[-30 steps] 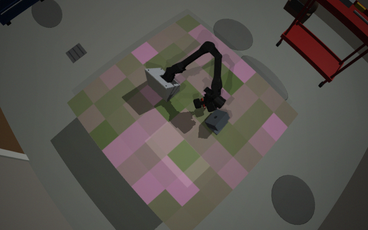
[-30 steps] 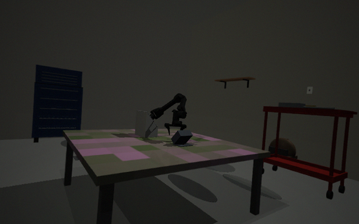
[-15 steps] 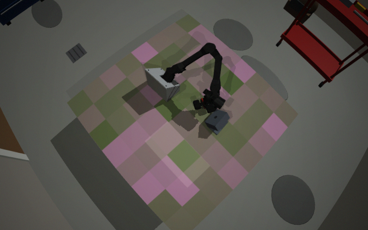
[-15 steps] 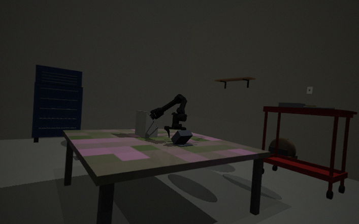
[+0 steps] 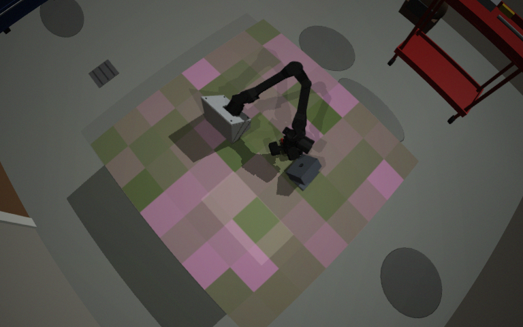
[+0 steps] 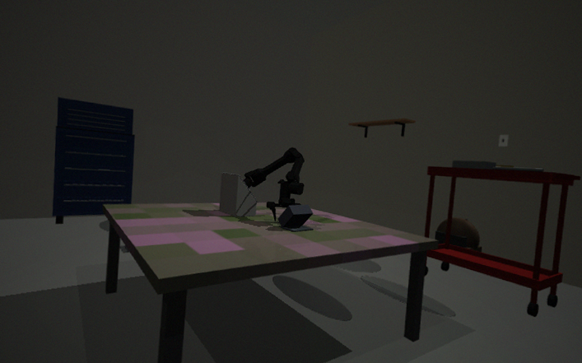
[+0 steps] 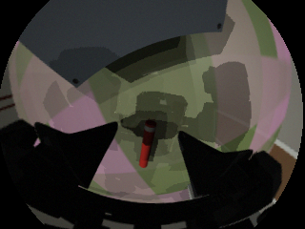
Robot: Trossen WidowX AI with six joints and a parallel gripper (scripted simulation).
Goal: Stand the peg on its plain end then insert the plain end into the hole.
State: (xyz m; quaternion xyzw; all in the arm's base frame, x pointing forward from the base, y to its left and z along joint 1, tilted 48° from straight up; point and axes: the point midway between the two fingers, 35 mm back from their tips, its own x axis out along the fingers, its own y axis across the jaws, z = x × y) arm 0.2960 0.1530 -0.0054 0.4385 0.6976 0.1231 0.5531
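Observation:
The red peg lies on the table between my fingers in the wrist view, its end with the white band toward the sloped panel. Only a speck of red shows beside the gripper in the top view. My gripper is open and points down over the peg, one finger on each side, touching neither side. The dark grey sloped panel stands just beside the gripper. Its hole shows in the top view but is out of the wrist view.
The arm's base is mounted on a pale grey block on the checkered table. A red cart stands off the table. The panel's lower edge is close ahead of the fingers.

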